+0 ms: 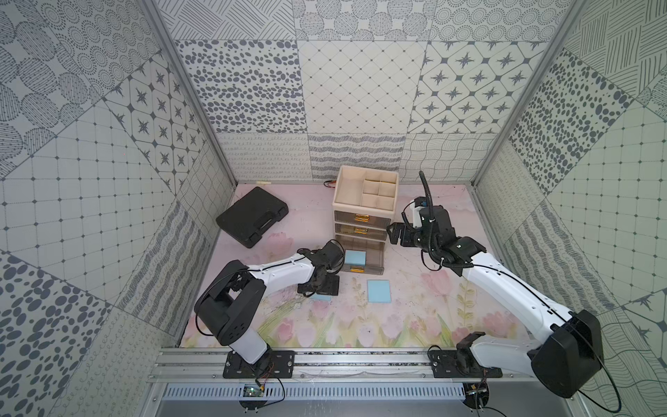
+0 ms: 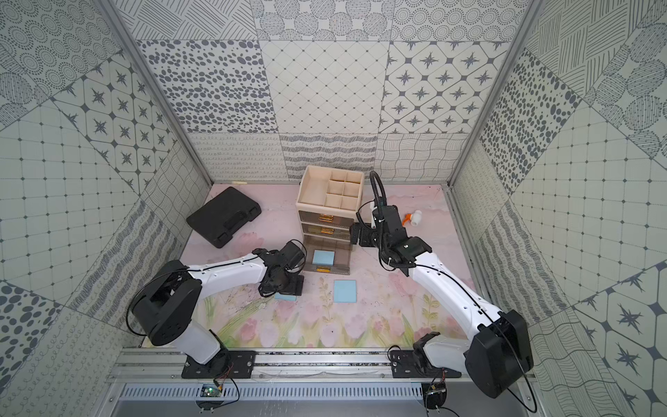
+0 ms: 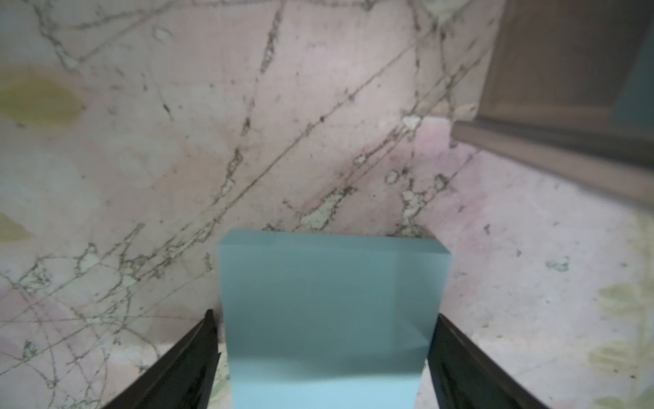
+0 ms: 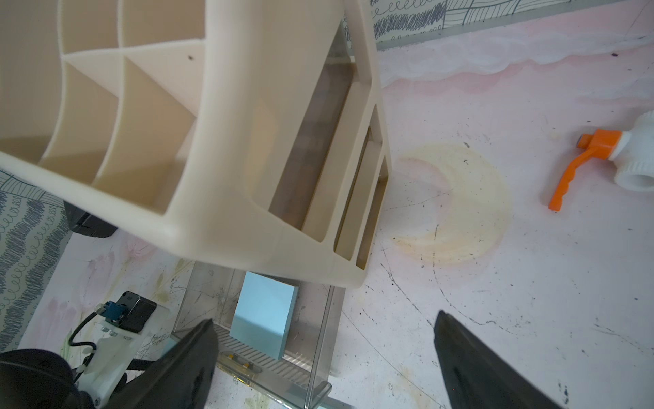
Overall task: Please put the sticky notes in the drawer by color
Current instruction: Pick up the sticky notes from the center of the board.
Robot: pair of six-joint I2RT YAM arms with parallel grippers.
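Straddling a blue sticky pad [image 3: 329, 283] on the table [image 1: 415, 317], the left pincer [image 3: 325, 313] flanks its edges, its grip impossible to judge, the open bottom drawer [image 1: 362, 268] just ahead holding a second blue pad [image 1: 355, 258], a third blue pad [image 1: 379, 291] off to its right, while the right pincer [image 4: 323, 317] gapes empty beside the cabinet [image 1: 361, 212].

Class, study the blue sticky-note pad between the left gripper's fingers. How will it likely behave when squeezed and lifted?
The blue pad has visible thickness, so it probably stays stiff, not floppy. Flat and square, it should not roll. Being paper, it is likely light.
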